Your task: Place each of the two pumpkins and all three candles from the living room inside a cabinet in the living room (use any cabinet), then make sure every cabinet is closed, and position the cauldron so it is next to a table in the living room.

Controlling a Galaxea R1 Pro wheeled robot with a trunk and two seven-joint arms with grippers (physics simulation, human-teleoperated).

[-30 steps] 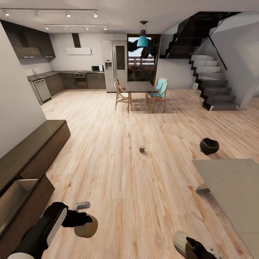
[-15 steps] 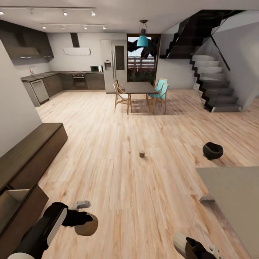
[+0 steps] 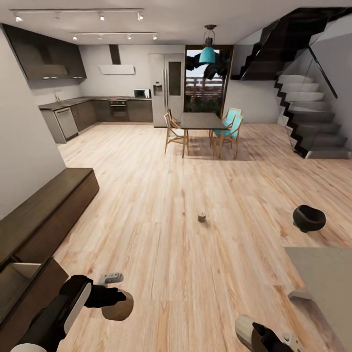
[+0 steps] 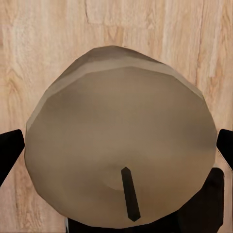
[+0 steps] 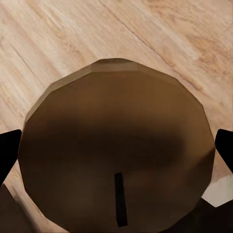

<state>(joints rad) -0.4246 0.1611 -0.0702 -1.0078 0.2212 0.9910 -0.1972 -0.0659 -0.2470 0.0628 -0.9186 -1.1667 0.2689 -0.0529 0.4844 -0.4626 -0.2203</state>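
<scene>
My left gripper (image 3: 116,299) is shut on a squat grey-beige candle (image 3: 119,307) low over the floor; up close the candle (image 4: 119,141) with its dark wick sits between black fingers (image 4: 10,153). My right gripper (image 5: 116,148) is shut on a second candle (image 5: 116,141); its forearm (image 3: 261,336) shows at the bottom edge. A third candle (image 3: 202,216) stands on the floor mid-room. The black cauldron (image 3: 308,218) sits on the floor just beyond the grey coffee table (image 3: 327,283). The dark cabinet (image 3: 46,210) runs along the left wall, one drawer (image 3: 19,286) open. The pumpkins are out of view.
Wooden floor stretches between the cabinet and the coffee table. Farther back stand a dining table with chairs (image 3: 203,128), the kitchen units (image 3: 98,110) and a staircase (image 3: 313,122) at the right.
The whole view has shifted: the floor candle, cauldron and coffee table slid right and lower, so the camera moved. Both arms keep their places in the picture, each still holding its candle.
</scene>
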